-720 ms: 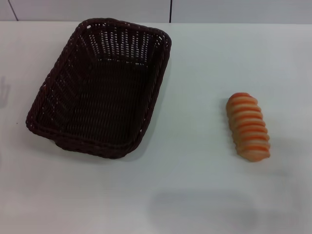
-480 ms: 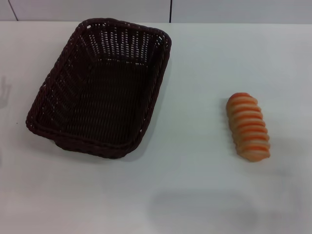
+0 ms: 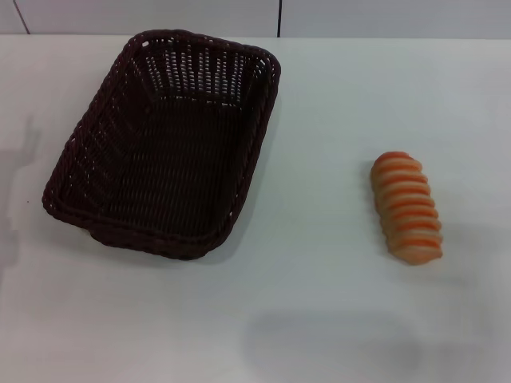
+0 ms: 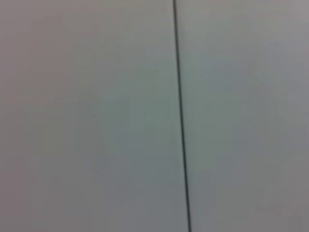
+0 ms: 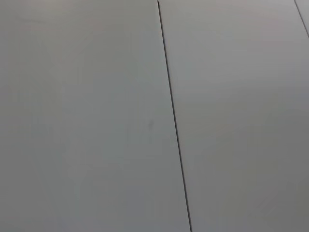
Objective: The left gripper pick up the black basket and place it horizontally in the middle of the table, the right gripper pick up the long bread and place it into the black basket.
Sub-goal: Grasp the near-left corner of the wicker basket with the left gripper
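Observation:
The black basket (image 3: 164, 140) is a large dark woven wicker basket. It stands empty on the left half of the white table (image 3: 319, 319), its long side running from near to far and slightly slanted. The long bread (image 3: 406, 207) is an oblong loaf with orange and cream stripes. It lies on the table to the right of the basket, well apart from it. Neither gripper shows in any view. Both wrist views show only a plain grey surface with a thin dark seam.
A pale wall with a dark vertical seam (image 3: 279, 17) runs behind the table's far edge. A soft shadow (image 3: 20, 152) lies on the table left of the basket, and another lies near the front edge (image 3: 331, 343).
The shadow on the table left of the basket has grown and shifted toward the basket. The basket and the bread have not moved.

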`<act>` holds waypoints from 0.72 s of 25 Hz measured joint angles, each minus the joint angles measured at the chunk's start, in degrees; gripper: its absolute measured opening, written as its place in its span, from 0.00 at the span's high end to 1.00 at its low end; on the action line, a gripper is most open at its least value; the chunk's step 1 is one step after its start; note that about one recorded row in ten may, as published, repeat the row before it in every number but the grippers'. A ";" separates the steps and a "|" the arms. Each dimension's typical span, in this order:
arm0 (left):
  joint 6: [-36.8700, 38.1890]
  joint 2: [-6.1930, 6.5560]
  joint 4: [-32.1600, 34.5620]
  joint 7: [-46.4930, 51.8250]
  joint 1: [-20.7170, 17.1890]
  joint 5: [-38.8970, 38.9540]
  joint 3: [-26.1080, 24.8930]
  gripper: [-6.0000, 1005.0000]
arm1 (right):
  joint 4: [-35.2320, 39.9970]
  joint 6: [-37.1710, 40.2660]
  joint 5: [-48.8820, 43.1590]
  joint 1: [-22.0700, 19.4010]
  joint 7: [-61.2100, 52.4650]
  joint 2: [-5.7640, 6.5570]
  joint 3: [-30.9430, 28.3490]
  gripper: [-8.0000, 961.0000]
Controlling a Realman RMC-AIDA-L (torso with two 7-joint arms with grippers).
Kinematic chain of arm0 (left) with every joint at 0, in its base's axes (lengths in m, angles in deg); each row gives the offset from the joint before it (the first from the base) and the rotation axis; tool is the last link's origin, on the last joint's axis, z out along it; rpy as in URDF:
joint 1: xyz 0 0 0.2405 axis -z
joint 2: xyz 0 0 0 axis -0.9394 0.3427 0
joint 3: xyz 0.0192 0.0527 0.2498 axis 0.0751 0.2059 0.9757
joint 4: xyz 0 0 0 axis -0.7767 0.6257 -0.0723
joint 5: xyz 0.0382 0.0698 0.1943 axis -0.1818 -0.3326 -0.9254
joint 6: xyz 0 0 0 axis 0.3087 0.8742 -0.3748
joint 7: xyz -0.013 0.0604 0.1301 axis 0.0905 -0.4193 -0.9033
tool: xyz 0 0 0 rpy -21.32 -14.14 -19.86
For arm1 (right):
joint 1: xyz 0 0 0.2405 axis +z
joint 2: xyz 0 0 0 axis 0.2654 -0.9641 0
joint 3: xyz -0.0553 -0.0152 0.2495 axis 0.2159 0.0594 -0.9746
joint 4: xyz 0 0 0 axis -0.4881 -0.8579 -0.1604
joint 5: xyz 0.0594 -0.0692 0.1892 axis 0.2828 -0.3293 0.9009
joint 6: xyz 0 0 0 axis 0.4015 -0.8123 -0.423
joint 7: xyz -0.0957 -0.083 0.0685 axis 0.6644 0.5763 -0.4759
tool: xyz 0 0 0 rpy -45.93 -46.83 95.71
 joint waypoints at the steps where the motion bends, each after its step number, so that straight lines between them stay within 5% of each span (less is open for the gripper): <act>1: 0.00 0.00 0.00 0.00 0.00 0.00 0.00 0.23 | -0.22 0.00 -0.02 0.09 0.00 0.00 0.00 0.19; 5: -0.15 0.04 -0.93 -0.86 -0.05 -0.75 0.00 0.23 | -0.39 0.09 -0.10 0.03 0.00 0.03 -0.01 0.19; 7: -11.99 2.64 -14.25 -0.06 -2.69 -11.47 -0.24 0.23 | -0.46 0.26 -0.10 -0.06 0.00 0.03 0.00 0.19; 10: -15.90 3.36 -17.74 1.51 -3.57 -12.85 -0.23 0.23 | -0.63 0.34 -0.05 -0.19 0.00 0.03 0.00 0.19; 11: -36.66 6.73 -34.03 5.01 -6.61 -15.33 0.17 0.24 | -0.64 0.21 0.05 -0.12 0.00 0.03 -0.01 0.19; 14: -43.00 7.42 -38.99 4.72 -7.25 -15.36 0.09 0.24 | -0.64 -0.04 0.06 0.07 0.00 0.04 0.00 0.19; 18: -75.58 9.77 -58.66 2.66 -7.67 -15.36 -0.90 0.24 | -0.38 -0.13 0.09 0.33 0.00 0.08 -0.04 0.19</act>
